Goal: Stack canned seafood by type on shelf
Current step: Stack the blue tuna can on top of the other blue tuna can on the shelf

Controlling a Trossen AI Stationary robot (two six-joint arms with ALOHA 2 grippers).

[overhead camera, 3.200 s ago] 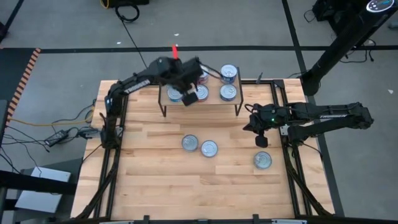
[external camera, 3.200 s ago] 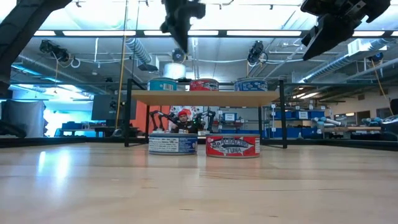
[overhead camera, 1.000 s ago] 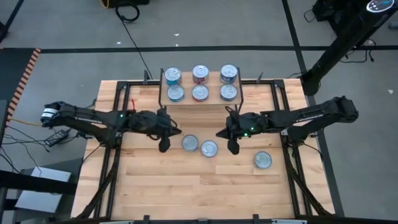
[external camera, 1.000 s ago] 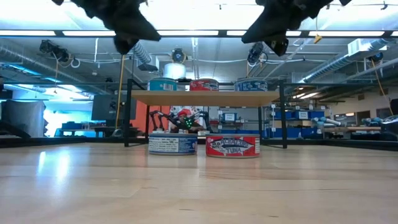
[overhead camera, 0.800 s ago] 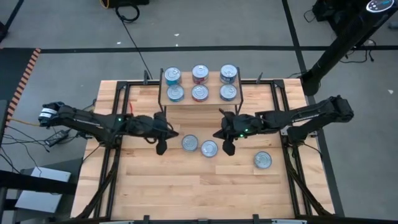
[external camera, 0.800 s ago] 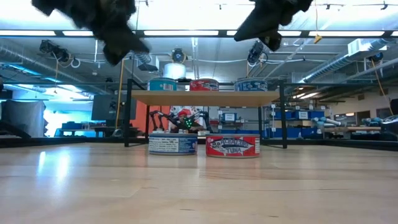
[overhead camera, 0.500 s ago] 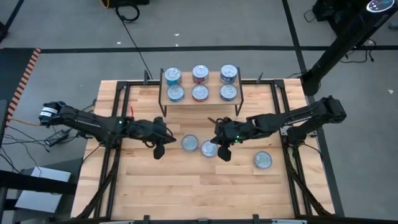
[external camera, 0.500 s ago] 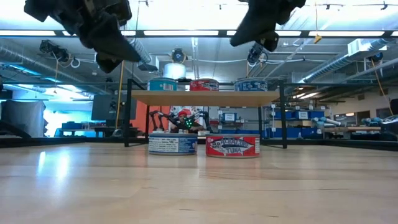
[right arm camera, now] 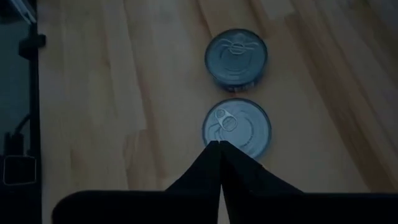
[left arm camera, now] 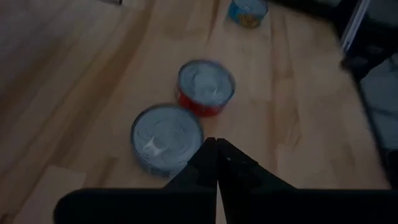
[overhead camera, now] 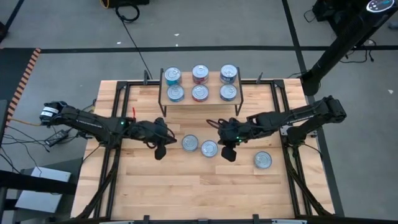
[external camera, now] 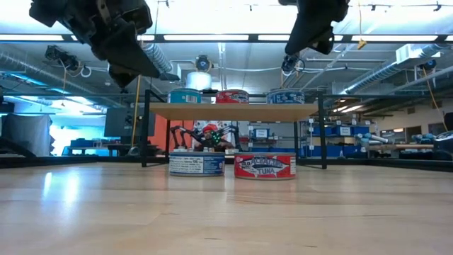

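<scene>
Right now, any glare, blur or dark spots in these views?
Low view: ceiling lights blow out behind silhouetted arms. Left wrist view: dim, both near cans soft. Right wrist view: dim but sharp, pull tab readable on the near can. High view: even light.

A blue-and-white label is seen on one tin (external camera: 197, 164) and a red label with white lettering on the tin beside it (external camera: 265, 166). A pale wooden plank top is shown on the shelf (external camera: 233, 111), carried on black legs. The surface (overhead camera: 186, 186) is patterned in light wood strips.
</scene>
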